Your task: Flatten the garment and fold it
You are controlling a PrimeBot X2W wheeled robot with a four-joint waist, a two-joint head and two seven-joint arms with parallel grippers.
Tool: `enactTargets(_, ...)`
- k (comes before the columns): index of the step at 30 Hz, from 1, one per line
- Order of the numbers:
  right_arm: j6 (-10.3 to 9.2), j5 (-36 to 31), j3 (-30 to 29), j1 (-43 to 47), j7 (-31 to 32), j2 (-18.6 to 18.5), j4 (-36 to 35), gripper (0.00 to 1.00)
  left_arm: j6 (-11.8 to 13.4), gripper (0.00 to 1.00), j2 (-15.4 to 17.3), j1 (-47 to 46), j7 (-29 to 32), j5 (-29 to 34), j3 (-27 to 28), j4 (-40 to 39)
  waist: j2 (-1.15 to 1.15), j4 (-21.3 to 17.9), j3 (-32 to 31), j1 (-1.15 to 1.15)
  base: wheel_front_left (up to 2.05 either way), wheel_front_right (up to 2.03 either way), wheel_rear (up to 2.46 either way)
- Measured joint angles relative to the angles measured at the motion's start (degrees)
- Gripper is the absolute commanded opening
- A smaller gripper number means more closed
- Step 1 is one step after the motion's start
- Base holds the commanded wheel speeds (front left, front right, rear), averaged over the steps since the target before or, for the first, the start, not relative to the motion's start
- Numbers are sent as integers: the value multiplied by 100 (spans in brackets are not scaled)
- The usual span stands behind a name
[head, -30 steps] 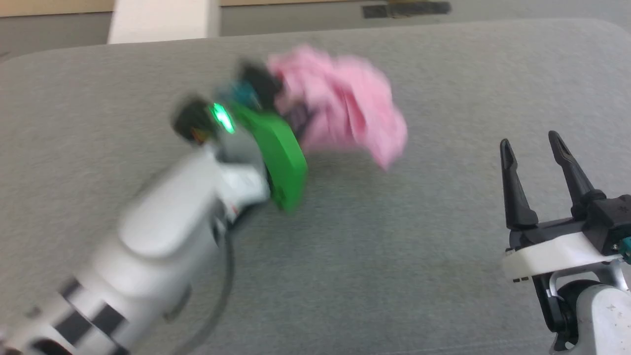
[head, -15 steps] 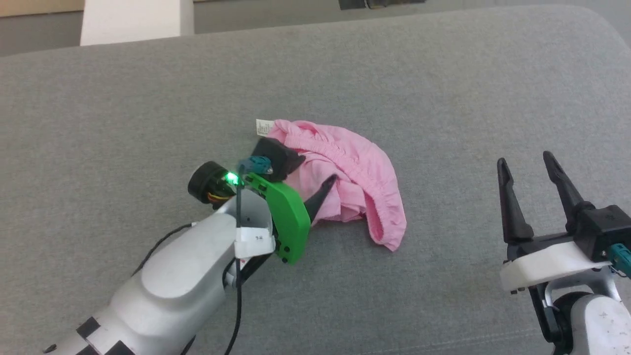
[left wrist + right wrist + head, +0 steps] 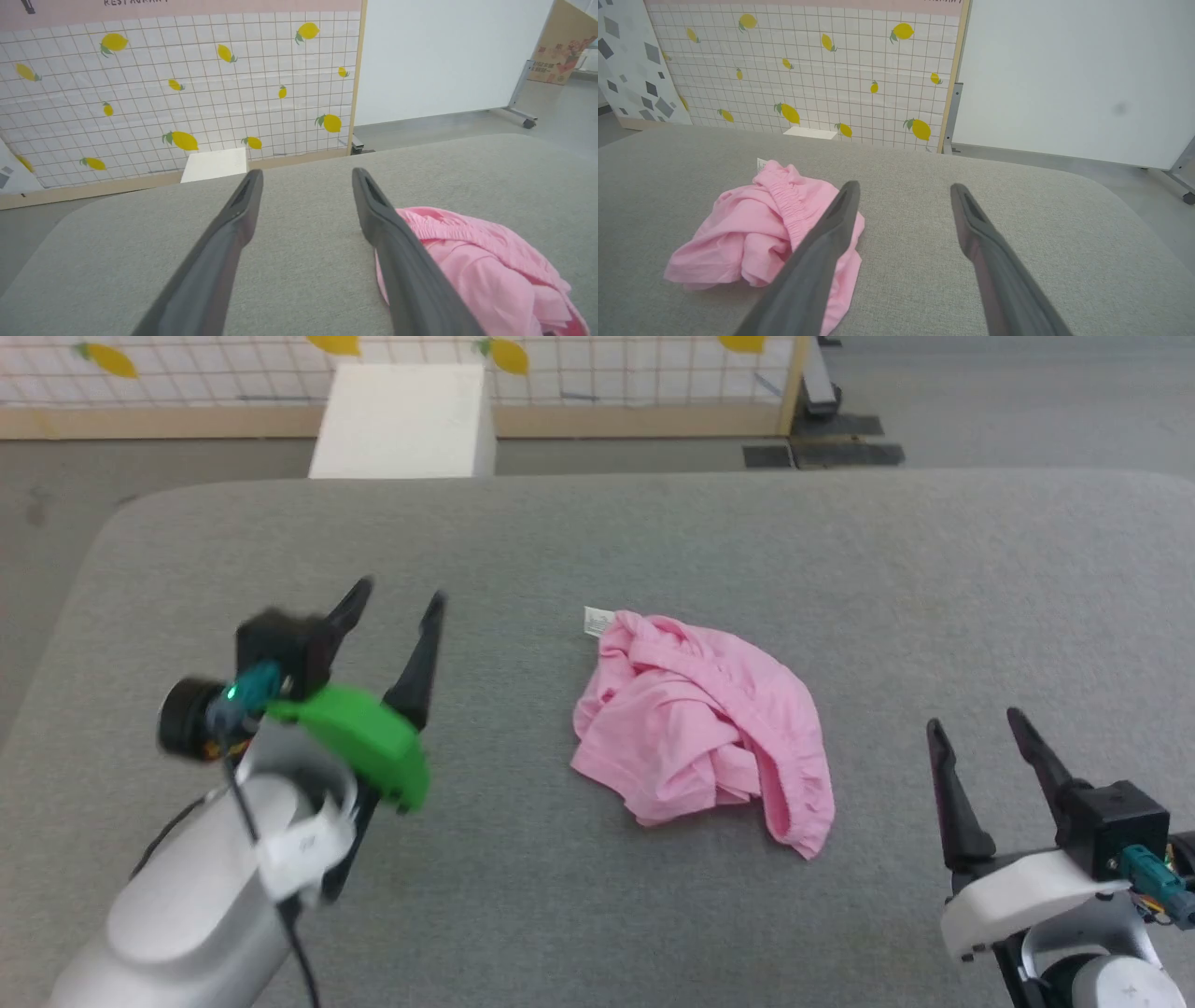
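The left gripper [image 3: 400, 594] is blurry in the head view. The shorts [image 3: 700, 728] are so bunched I can't make out the legs, and the tag [image 3: 597, 621] print's too tiny to read. Left wrist view crops the shorts bottom-right, and the right gripper [image 3: 903, 186] covers part of them in its view.

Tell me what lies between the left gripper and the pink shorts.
Nothing. In the head view, bare grey fabric surface separates the open left gripper from the pink shorts.
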Motion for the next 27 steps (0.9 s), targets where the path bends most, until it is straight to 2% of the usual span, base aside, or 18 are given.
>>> enactTargets(6, 0, 12, 22, 268, 56, -16, -12, 100, 597, 100, 502, 967, -505, 421, 10, -506, 0, 278, -266, 0, 0, 0, 0)
enactTargets(12, 0, 13, 55, 481, 101, -15, 48, 100, 1032, 100, 567, 1741, -670, 869, -29, -990, 0, 413, -482, 0, 0, 0, 0)
enactTargets(16, 0, 3, 43, 549, 111, -15, 111, 100, 1045, 100, 527, 2079, -673, 1147, -129, -1103, 0, 463, -533, 0, 0, 0, 0)
enactTargets(21, 0, -3, 52, 548, 133, -8, 101, 100, 1076, 100, 400, 2107, -680, 1305, 88, -1274, 0, 480, -424, 0, 0, 0, 0)
enactTargets(27, 0, -4, 32, 545, 144, 3, 102, 100, 875, 100, 244, 2122, -681, 1352, 162, -1222, 0, 502, -318, 0, 0, 0, 0)
